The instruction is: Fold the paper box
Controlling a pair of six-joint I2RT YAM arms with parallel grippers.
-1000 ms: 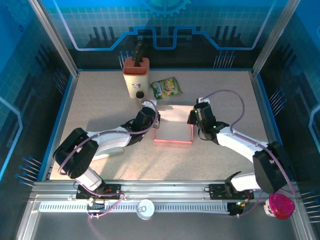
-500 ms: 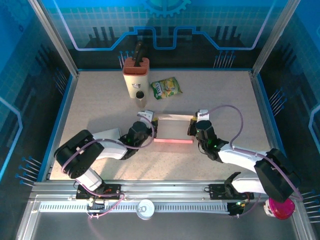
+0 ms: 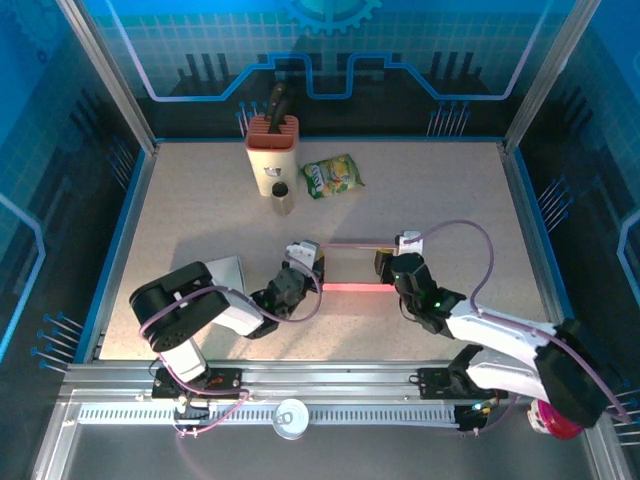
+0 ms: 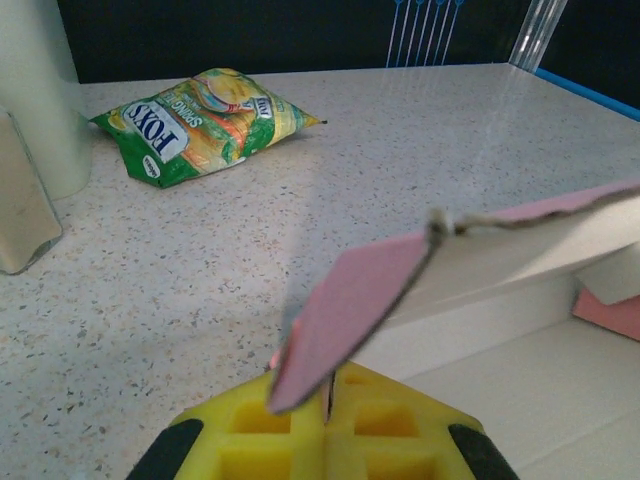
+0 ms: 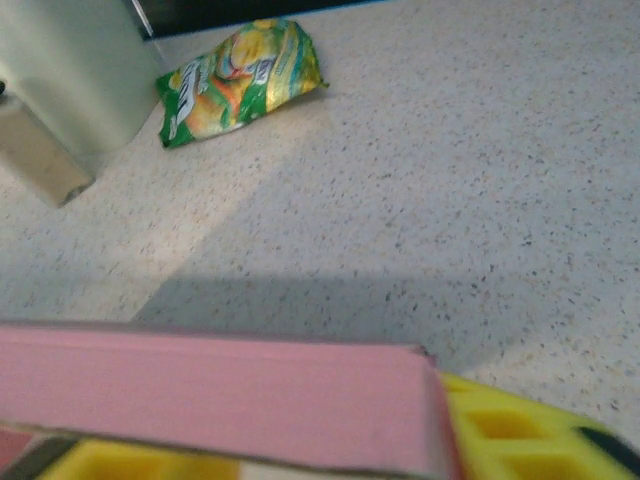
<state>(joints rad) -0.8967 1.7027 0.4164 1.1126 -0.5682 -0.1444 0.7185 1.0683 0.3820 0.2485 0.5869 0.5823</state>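
Note:
The paper box (image 3: 352, 266), pink outside and white inside, lies on the table between both grippers, its near pink edge (image 3: 355, 288) lit. My left gripper (image 3: 306, 264) is at the box's left end. In the left wrist view, my left gripper (image 4: 328, 395) is shut on a pink flap (image 4: 350, 300), with the white inner wall (image 4: 520, 260) running right. My right gripper (image 3: 393, 266) is at the box's right end. In the right wrist view a pink wall (image 5: 220, 395) lies across my right gripper (image 5: 330, 455), whose yellow fingers (image 5: 510, 435) stand apart.
A beige knife block (image 3: 272, 150), a small dark-lidded jar (image 3: 281, 197) and a green snack bag (image 3: 332, 175) stand at the back of the table. A can (image 3: 291, 418) sits on the front rail and a pink object (image 3: 560, 415) at the bottom right.
Both grippers have drawn toward the near edge with the box's ends, and the box looks narrower from above. The right gripper's fingers have parted.

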